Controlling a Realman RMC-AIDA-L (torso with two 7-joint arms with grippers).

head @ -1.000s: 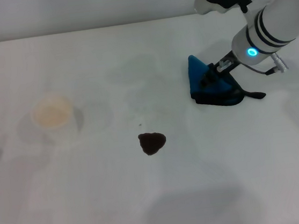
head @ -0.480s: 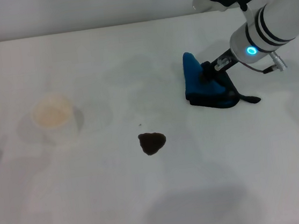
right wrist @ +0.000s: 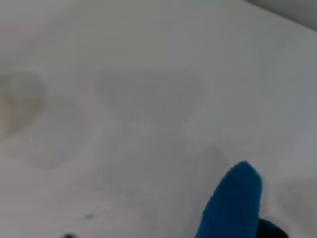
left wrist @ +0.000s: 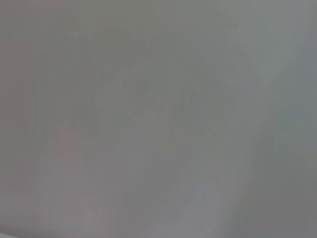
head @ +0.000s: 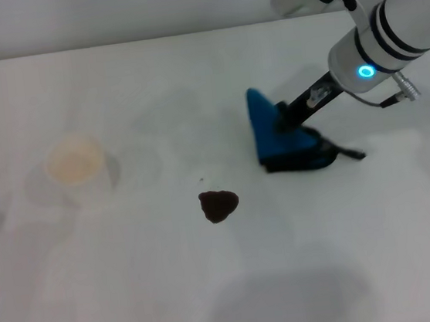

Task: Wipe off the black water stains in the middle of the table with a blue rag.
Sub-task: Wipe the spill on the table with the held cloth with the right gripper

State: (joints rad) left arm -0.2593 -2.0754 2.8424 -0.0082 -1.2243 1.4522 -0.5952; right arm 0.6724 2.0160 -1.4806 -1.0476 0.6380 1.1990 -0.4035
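Note:
The blue rag (head: 274,135) is held low over the white table (head: 214,285) right of centre, one corner standing up and a dark tail trailing to its right. My right gripper (head: 286,119) is shut on the rag, reaching down from the upper right. The rag's raised blue tip also shows in the right wrist view (right wrist: 233,203). The black water stain (head: 218,205) is a small dark blot at the table's middle, a short way to the lower left of the rag, untouched. My left gripper is out of view; its wrist view shows only blank grey.
A pale, shallow cup-like object (head: 76,165) stands at the left of the table. The table's far edge (head: 108,45) runs along the top of the head view.
My right gripper has moved the rag left and slightly nearer, toward the stain. The stain and the pale cup have not moved.

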